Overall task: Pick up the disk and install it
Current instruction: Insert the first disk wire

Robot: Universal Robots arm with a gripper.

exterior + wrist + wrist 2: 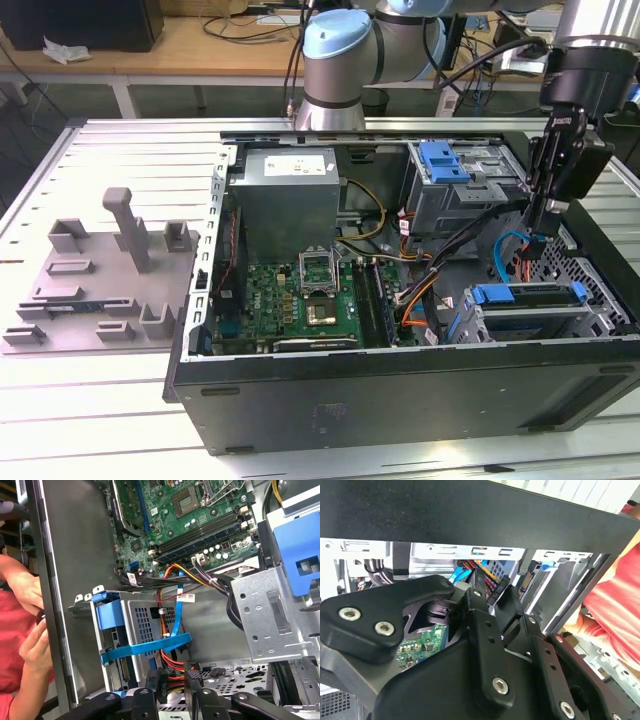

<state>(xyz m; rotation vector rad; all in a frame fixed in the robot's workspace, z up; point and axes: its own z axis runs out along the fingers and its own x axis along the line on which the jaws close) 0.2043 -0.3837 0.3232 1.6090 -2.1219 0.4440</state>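
**Gripper inside the case, clamped on a plug beside the seated disk**

We see the gripper (537,240) lowered into the open computer case (400,375), close to the case's edge on the exterior view's right. Its jaws are drawn close together. In the second wrist view we find a black plug (496,587) on red, yellow and black wires pinched between the fingertips (476,592), so we read the tool as clenched on that plug and on nothing else. In the first wrist view the same coloured wires run up between the two fingers (150,687).

The disk (520,296) is not in the gripper. It sits in its blue carrier in the drive bay at the case's near corner on the exterior view's right, just below and in front of the gripper, apart from it. In the first wrist view we see the carrier end of the disk (111,614) at the mouth of the perforated metal bay, with a blue cable (179,605) hanging beside it.

Further back along that edge stands the metal drive cage with its blue bracket (445,160). The motherboard (300,290) lies in the middle of the case floor. A person's hand (27,592) rests just outside the case wall.
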